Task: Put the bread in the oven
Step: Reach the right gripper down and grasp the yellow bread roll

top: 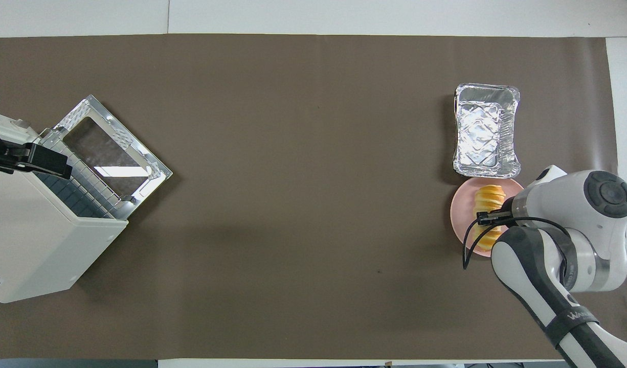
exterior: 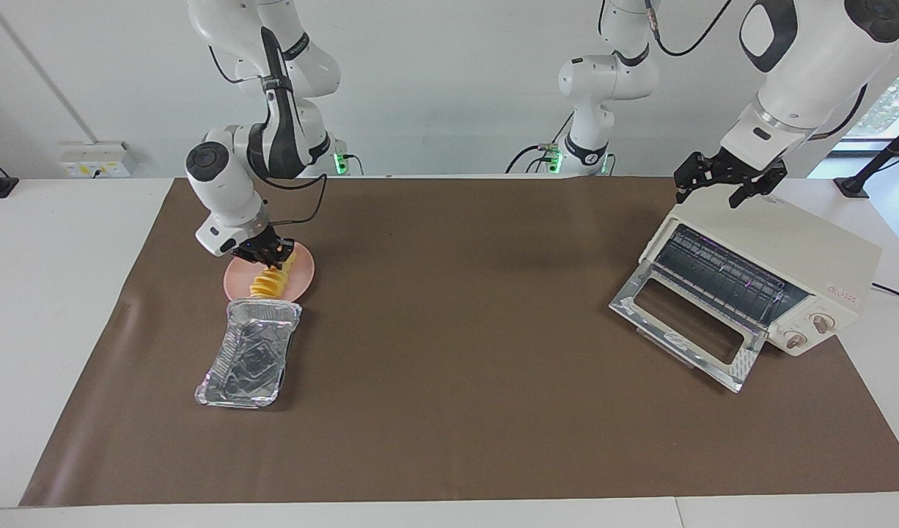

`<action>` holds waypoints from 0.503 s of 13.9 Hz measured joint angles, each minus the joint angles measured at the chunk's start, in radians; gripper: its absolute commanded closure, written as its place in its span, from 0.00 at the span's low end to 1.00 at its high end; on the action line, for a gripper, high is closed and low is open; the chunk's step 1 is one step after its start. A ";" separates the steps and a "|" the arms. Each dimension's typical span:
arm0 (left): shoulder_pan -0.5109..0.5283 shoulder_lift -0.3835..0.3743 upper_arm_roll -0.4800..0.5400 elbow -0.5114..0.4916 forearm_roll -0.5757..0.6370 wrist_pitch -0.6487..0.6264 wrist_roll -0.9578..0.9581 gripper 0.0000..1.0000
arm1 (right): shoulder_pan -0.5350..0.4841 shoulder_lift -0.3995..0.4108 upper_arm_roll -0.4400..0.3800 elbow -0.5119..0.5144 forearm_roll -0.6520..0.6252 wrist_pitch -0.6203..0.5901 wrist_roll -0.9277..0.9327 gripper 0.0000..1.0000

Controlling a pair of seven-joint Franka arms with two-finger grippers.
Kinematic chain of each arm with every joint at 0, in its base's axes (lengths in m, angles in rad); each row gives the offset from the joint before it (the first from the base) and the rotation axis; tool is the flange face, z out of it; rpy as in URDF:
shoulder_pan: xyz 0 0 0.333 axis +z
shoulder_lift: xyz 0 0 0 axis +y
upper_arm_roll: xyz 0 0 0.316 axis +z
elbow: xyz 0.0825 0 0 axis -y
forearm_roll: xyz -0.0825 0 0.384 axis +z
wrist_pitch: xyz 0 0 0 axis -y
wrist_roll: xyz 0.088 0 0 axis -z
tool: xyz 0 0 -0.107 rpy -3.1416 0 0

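The bread (exterior: 266,284) (top: 488,198), a ridged yellow-orange loaf, lies on a round pink plate (exterior: 233,281) (top: 458,214) toward the right arm's end of the table. My right gripper (exterior: 272,255) (top: 490,219) is down on the loaf's middle, shut on it. The cream-white oven (exterior: 794,242) (top: 32,240) stands toward the left arm's end, its glass door (exterior: 684,326) (top: 109,153) folded down and the rack showing. My left gripper (exterior: 728,183) (top: 37,159) hangs open just over the oven's top edge, holding nothing.
A crinkled silver foil tray (exterior: 250,356) (top: 485,132) lies right against the plate, farther from the robots. A brown mat (exterior: 457,330) covers the table between plate and oven.
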 measured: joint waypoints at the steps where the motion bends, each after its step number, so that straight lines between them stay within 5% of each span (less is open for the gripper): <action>1: 0.000 0.000 0.000 0.000 0.000 0.000 0.000 0.00 | 0.000 0.000 0.000 0.013 0.025 -0.032 0.000 0.93; 7: 0.000 0.000 0.000 0.000 0.000 0.000 0.000 0.00 | 0.000 -0.055 0.001 0.189 0.049 -0.341 0.020 0.93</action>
